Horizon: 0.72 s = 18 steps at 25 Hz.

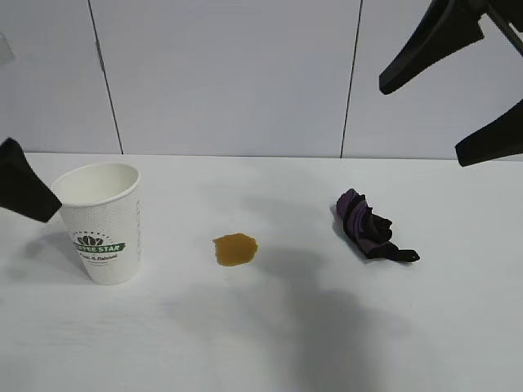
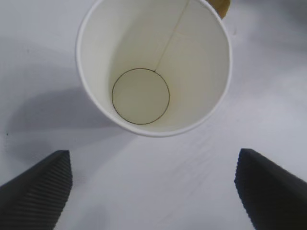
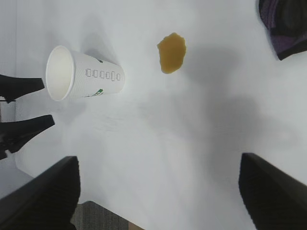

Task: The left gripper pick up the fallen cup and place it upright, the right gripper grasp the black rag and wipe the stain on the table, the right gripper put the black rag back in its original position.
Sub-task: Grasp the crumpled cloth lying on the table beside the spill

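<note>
The left gripper (image 2: 152, 189) had its fingers (image 2: 36, 189) spread wide and touching nothing, poised just above and beside the cup (image 1: 102, 222), at the surface's left end. In the exterior view only one dark fingertip showed, at the left edge beside the cup's rim.

The right gripper (image 1: 462, 90) hung high over the right side, fingers (image 1: 429, 41) apart and empty, well above the rag (image 1: 369, 226).

The cup stood upright on the surface (image 1: 270, 335), mouth up, its dimpled white wall carrying the green logo toward the front. From the left wrist, the inside was bare down to the round bottom, with nothing in it.

The stain (image 1: 235, 249), an amber-brown blotch, lay on the surface between the cup and the rag, apart from both, nearer the cup.

The rag lay crumpled to the right, black with purple folds, a thin tail trailing toward the front right.
</note>
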### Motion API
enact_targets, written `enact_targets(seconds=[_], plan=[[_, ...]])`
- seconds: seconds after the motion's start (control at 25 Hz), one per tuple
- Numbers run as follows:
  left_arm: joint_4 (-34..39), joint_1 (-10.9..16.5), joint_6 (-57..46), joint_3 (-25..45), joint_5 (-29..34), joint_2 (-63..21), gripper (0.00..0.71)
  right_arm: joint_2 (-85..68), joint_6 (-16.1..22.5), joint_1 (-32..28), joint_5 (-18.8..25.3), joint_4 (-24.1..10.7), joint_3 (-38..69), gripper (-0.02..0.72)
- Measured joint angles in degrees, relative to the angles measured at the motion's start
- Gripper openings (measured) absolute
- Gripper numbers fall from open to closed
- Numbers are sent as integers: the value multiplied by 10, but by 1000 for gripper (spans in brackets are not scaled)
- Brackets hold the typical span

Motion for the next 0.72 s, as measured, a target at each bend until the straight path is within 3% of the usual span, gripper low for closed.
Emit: enact_targets(seconds=[0.36, 0.72], plan=[[-7, 0, -147, 1, 85, -141, 665, 0, 0, 0, 0, 0, 0, 622], [64, 0, -290, 1, 34, -335, 665, 0, 0, 0, 0, -1, 0, 622]])
